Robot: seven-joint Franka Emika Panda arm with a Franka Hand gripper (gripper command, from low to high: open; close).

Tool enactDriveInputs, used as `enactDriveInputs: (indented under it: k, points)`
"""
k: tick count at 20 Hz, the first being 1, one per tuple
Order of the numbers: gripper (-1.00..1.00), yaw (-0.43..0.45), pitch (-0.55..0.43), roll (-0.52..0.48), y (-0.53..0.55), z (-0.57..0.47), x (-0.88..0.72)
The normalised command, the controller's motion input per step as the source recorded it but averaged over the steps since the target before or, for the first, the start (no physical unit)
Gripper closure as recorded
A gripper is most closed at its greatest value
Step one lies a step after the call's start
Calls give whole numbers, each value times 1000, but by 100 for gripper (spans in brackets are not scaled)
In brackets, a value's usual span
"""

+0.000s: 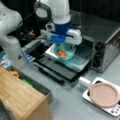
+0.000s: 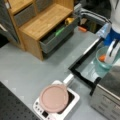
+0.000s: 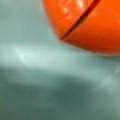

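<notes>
A teal bowl (image 1: 71, 54) (image 2: 99, 62) rests on the tray (image 1: 78, 63) (image 2: 89, 72) pulled out over the open door of a toaster oven (image 1: 106, 46) (image 2: 107, 100). An orange round object (image 1: 62, 53) (image 2: 101, 58) lies inside the bowl. My gripper (image 1: 64, 48) (image 2: 110, 55), white with a blue wrist, hangs straight above and reaches down into the bowl beside the orange object. The wrist view is filled by the bowl's teal inside (image 3: 50, 82), with the glossy orange object (image 3: 85, 22), split by a dark seam, at the top right. No fingers show there.
A pink lidded pan (image 1: 103, 94) (image 2: 54, 98) sits on a white cooker (image 1: 113, 110) (image 2: 72, 102) at a front view's bottom. A wooden cabinet (image 1: 20, 100) (image 2: 42, 22) has an open grey drawer (image 1: 40, 87) (image 2: 58, 37) holding yellow and green items. The black oven door (image 1: 58, 71) juts out.
</notes>
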Motion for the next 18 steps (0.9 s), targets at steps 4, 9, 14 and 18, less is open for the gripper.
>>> enactDriveInputs:
  k: [4, 9, 14, 18]
  points:
    - [-100, -2, 110, 47, -68, 69, 212]
    - [-100, 8, 113, 36, -58, 78, 231]
    - [-100, -15, 118, 50, -59, 180, 293]
    - [-100, -19, 142, 55, -89, 258, 318]
